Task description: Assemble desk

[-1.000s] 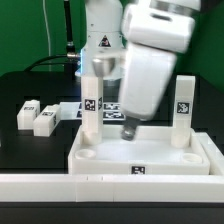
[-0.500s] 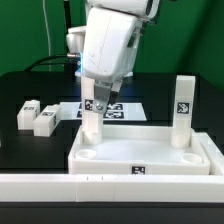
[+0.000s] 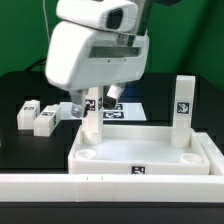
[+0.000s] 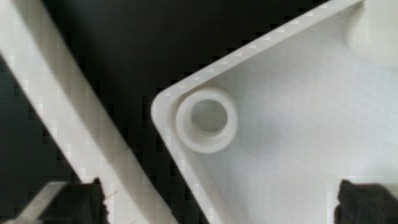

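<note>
The robot's two-finger gripper (image 3: 93, 103), jaws spread wide and empty, has swung from mid-frame toward the upper left, beside the left upright white square tagged leg (image 3: 92, 122). The flat white plastic desk top (image 3: 135, 150) lies lower centre, unmoved.

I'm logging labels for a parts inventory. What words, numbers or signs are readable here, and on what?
No words, brands or numbers are readable in either view.
Black-and-white tag, pattern only: upright leg on the exterior view's right.
Same, partly hidden: upright leg on its left.
Same, too small to make out: two loose legs.
Same: desk top, front wall.
Printed tags, no text: marker board.
</note>
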Robot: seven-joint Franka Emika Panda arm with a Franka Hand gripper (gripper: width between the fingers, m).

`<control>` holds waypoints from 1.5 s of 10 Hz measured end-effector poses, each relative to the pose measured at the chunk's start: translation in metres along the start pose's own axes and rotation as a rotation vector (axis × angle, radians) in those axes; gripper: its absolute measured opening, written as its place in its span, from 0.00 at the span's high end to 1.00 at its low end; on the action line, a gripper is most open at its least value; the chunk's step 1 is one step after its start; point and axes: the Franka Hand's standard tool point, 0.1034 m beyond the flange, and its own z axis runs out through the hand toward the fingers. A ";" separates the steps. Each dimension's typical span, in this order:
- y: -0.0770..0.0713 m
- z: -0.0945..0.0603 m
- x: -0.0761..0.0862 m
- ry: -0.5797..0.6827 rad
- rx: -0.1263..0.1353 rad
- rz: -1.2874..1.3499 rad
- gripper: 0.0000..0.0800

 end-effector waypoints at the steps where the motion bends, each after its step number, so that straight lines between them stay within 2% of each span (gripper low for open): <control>1: 0.005 0.001 -0.011 -0.004 0.012 0.049 0.19; 3: 0.011 -0.003 -0.037 -0.007 0.035 0.135 0.19; 5: 0.018 0.001 -0.067 -0.002 0.053 0.227 0.19; 9: 0.014 0.002 -0.062 -0.010 0.056 0.502 0.19; 10: 0.014 0.003 -0.064 -0.013 0.062 0.478 0.19; 11: 0.017 0.006 -0.084 -0.038 0.120 0.497 0.19; 12: 0.026 0.012 -0.108 -0.057 0.167 0.533 0.19; 13: 0.034 0.019 -0.122 -0.044 0.183 0.570 0.19; 14: 0.034 0.029 -0.136 -0.036 0.205 0.612 0.19; 15: 0.031 0.035 -0.138 -0.039 0.204 0.614 0.19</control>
